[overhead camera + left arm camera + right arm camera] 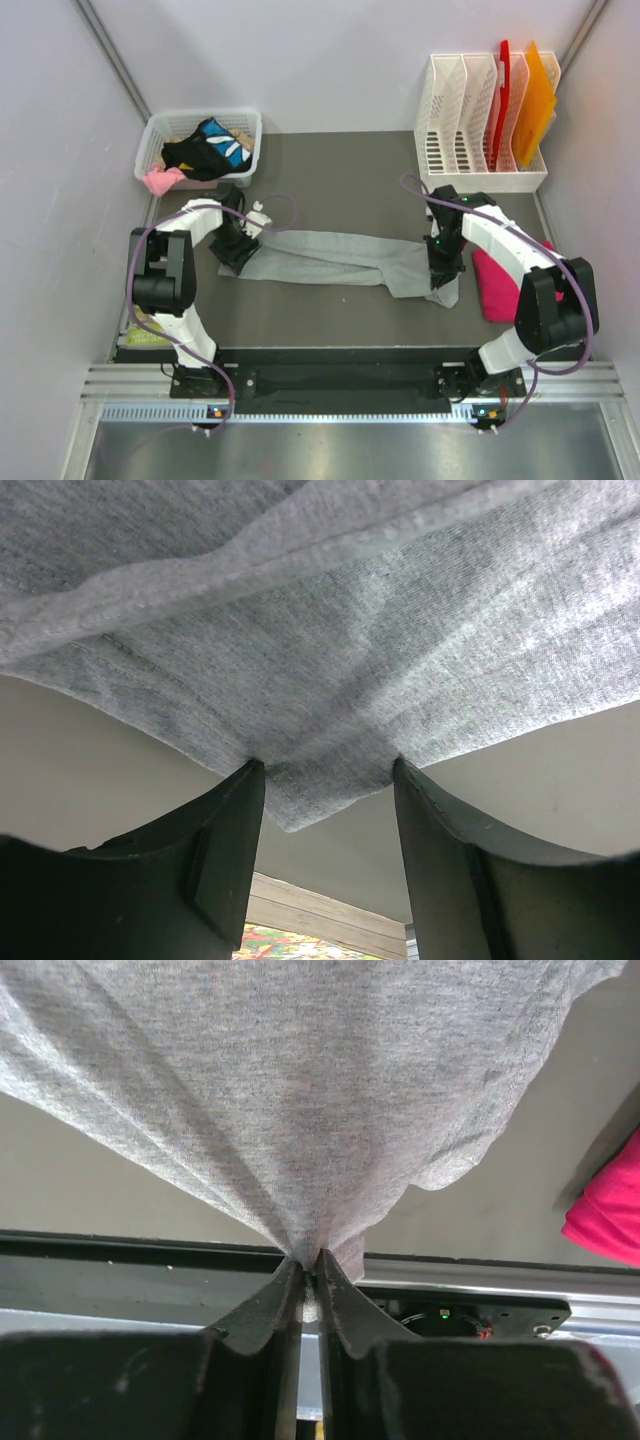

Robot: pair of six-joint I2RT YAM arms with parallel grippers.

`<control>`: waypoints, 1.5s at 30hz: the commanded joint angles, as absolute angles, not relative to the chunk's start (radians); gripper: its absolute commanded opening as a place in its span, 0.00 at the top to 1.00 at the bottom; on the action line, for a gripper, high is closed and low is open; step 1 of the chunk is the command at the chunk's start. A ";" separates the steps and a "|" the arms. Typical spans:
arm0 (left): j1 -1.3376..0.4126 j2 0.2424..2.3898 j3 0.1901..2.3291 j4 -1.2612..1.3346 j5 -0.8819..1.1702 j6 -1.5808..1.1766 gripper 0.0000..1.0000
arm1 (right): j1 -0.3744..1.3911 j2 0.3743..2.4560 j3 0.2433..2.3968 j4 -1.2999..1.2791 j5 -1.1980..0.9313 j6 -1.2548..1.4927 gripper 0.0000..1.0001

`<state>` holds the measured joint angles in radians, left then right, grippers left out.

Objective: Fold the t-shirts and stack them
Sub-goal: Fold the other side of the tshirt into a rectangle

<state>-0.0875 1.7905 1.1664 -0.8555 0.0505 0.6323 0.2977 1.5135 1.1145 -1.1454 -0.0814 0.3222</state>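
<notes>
The right gripper [309, 1265] has its fingers [265, 1310] nearly together, pinching a gathered bunch of the grey shirt [340, 258]. The left gripper [325, 780] stands wide apart. A corner of the grey shirt droops between its fingers, brushing both inner edges, unclamped. The shirt lies stretched in a band across the table [340, 170] between the grippers. The pink shirt [500, 285] lies folded just right of the right gripper.

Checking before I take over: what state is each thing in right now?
grey t-shirt: stretched into a long band between both hands, right end raised.
pink t-shirt: folded, lying flat at the right.
left hand: open, shirt edge in the gap.
right hand: shut on the grey t-shirt.
basket: holds loose clothes.
</notes>
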 commanded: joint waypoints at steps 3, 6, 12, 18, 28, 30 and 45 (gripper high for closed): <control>-0.075 1.750 1.154 -0.856 0.041 0.652 0.41 | 0.288 1.512 1.207 -1.123 -0.054 0.339 0.96; -0.075 1.747 1.141 -0.853 0.048 0.647 0.41 | 0.281 1.577 1.355 -1.149 -0.017 0.331 0.98; -0.071 1.727 1.120 -0.847 0.034 0.658 0.41 | 0.239 1.681 1.629 -1.183 0.025 0.325 0.99; -0.060 1.720 1.120 -0.850 0.034 0.660 0.41 | 0.236 1.749 1.635 -1.174 0.012 0.310 1.00; -0.058 1.738 1.132 -0.853 0.061 0.640 0.41 | 0.238 1.655 1.402 -1.117 0.005 0.307 1.00; -0.058 1.736 1.132 -0.857 0.063 0.637 0.41 | 0.238 1.632 1.372 -1.117 -0.026 0.310 1.00; -0.060 1.720 1.118 -0.877 0.097 0.609 0.42 | 0.259 1.571 1.178 -1.072 -0.029 0.310 0.59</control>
<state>-0.0650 1.7622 1.1271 -0.8497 0.0624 0.6235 0.2516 1.5887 1.2068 -1.0985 -0.0357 0.3130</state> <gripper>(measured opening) 0.582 0.356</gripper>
